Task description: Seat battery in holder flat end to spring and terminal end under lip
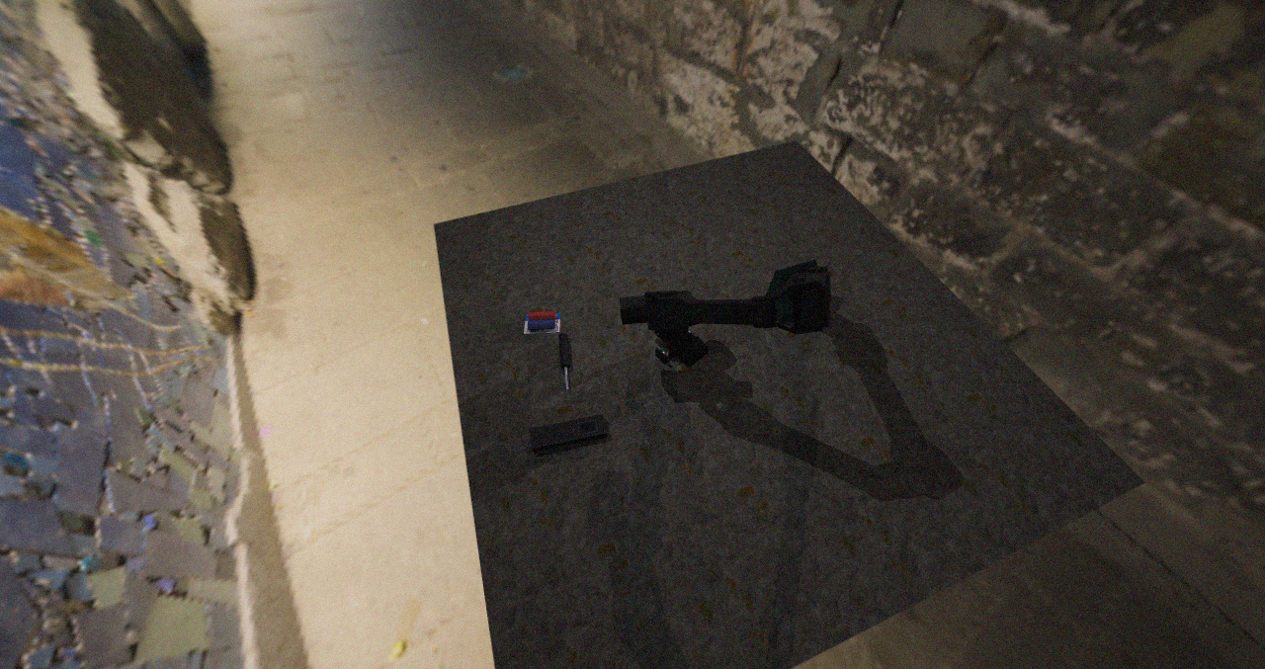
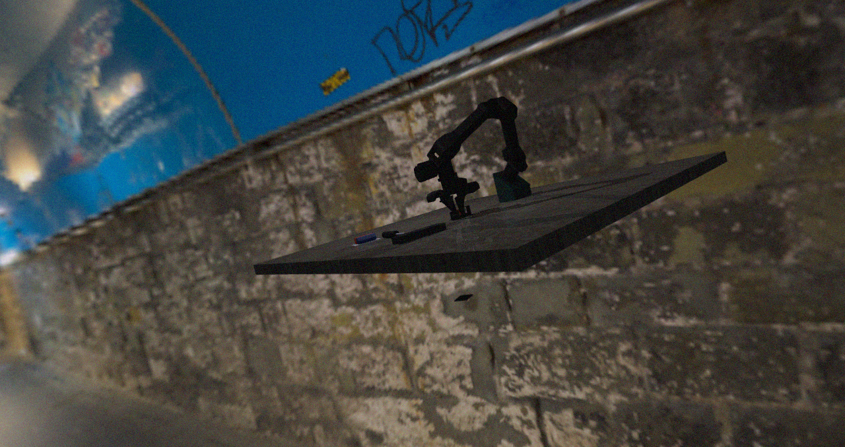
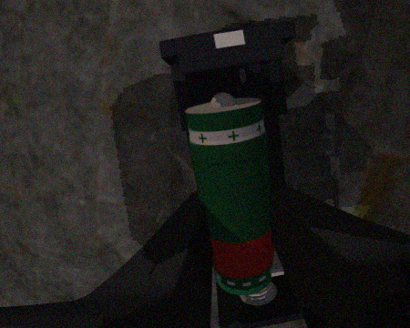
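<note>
In the wrist view my gripper (image 3: 233,196) is shut on a green battery (image 3: 232,182) with a white plus-marked band at its far end and a red band at its near end. The battery hangs lengthwise over the black holder (image 3: 196,55). Its terminal nub points toward the holder's far lip, which has a white patch. The terminal end looks raised above the holder. The red end is low at the near end, by a small metal part (image 3: 260,295). In the top and exterior views the gripper (image 1: 676,357) (image 2: 459,212) is down close to the table near its middle.
A blue and red cell on a white base (image 1: 541,321) (image 2: 365,238), a small screwdriver (image 1: 564,357) and a flat black box (image 1: 567,432) (image 2: 418,232) lie to the left. The arm's base (image 1: 801,295) (image 2: 511,187) stands to the right. The dark table (image 1: 796,533) ends just past these things.
</note>
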`<act>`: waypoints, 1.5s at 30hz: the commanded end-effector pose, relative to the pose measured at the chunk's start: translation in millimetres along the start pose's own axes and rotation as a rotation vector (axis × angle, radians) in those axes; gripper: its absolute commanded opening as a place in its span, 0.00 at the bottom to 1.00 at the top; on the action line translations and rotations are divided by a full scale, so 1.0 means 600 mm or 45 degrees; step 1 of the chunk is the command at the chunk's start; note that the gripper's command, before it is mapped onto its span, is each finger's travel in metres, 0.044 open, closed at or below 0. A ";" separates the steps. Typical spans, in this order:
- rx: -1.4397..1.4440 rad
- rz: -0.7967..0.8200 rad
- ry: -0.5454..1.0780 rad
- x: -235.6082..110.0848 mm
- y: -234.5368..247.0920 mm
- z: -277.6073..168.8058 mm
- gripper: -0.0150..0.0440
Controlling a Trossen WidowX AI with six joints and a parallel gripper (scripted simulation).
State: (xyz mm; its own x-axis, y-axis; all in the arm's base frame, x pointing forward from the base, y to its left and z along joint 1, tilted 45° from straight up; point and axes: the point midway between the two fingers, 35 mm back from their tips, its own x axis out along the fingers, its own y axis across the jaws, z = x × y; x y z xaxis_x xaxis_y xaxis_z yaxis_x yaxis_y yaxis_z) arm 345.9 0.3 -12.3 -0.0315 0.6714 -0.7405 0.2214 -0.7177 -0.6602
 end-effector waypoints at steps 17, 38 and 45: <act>-0.017 0.005 0.128 0.003 -0.005 -0.001 0.38; -0.018 0.014 0.201 0.005 -0.006 0.009 0.38; -0.018 0.017 0.209 0.007 -0.006 0.016 0.38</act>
State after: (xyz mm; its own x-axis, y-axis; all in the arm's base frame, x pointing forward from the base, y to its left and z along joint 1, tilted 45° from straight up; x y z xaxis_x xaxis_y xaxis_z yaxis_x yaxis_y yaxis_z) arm 338.3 3.5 -13.9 0.1267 0.6818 -0.7205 0.2369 -0.7262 -0.6454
